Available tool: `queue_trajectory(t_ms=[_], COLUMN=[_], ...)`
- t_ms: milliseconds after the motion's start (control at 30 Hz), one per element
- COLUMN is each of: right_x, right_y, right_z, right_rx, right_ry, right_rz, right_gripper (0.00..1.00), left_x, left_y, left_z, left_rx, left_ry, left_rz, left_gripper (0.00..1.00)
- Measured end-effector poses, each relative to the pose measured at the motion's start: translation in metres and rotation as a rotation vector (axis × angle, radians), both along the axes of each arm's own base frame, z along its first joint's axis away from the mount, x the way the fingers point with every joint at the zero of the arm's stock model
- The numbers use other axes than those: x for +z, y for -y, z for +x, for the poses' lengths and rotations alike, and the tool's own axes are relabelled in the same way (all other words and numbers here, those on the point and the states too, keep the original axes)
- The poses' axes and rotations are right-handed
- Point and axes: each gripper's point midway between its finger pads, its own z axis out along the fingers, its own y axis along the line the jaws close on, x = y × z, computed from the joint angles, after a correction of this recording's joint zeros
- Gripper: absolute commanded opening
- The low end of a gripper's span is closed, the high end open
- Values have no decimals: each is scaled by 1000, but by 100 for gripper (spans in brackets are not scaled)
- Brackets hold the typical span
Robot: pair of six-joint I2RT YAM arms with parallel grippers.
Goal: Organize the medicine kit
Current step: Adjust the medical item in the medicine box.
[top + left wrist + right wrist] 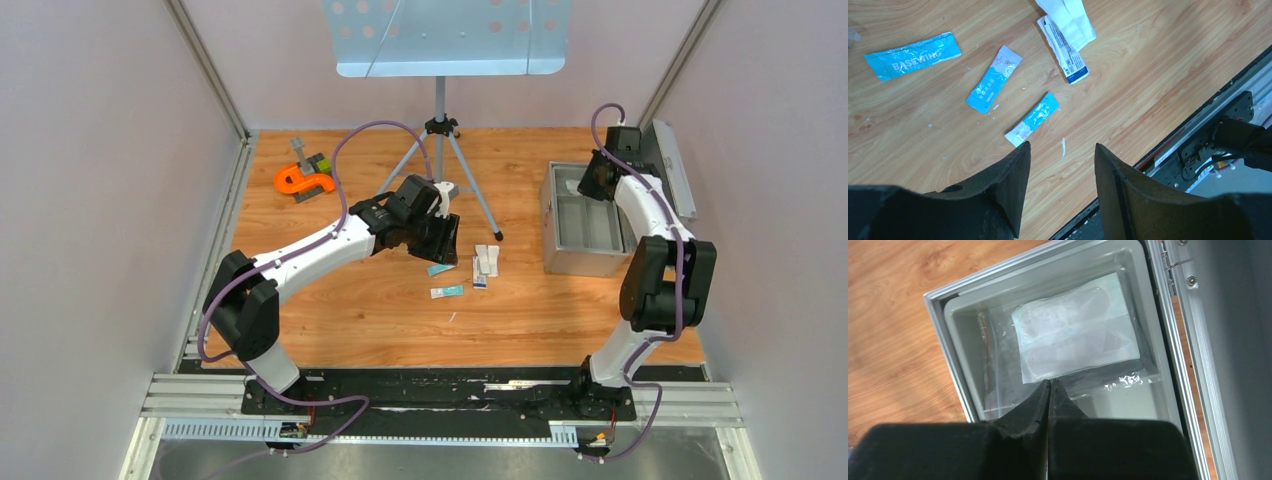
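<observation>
Open aluminium medicine kit (585, 263) at the table's (350, 320) right edge, likely rigid and heavy, best gripped by its rim; right gripper (1049, 385) closed above it, left gripper (1062, 150) half-open, empty, over sachets (1032, 119)

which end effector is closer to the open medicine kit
Right. The right end effector hovers over the medicine kit, shut, above a clear bag inside. The left end effector is open over loose packets on the table, off to the kit's left.

silver medicine kit (583, 262), lid open, table's right
</observation>
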Motion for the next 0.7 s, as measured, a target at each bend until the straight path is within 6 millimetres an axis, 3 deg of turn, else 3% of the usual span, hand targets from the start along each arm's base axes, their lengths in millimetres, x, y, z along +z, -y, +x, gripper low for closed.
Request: queue_trajectory(t_ms=[133, 700], right_x=[-13, -34], right_y=[0, 7], right_z=[5, 34], right_rx=[1, 3], right_ry=[-19, -56], right_rz=[3, -9], right_gripper=[1, 2], left_x=[0, 0], left_y=[0, 0], left_z=[0, 0], left_rx=[0, -1], left_ry=[0, 2], left_rz=[0, 1], left_gripper=[58, 58])
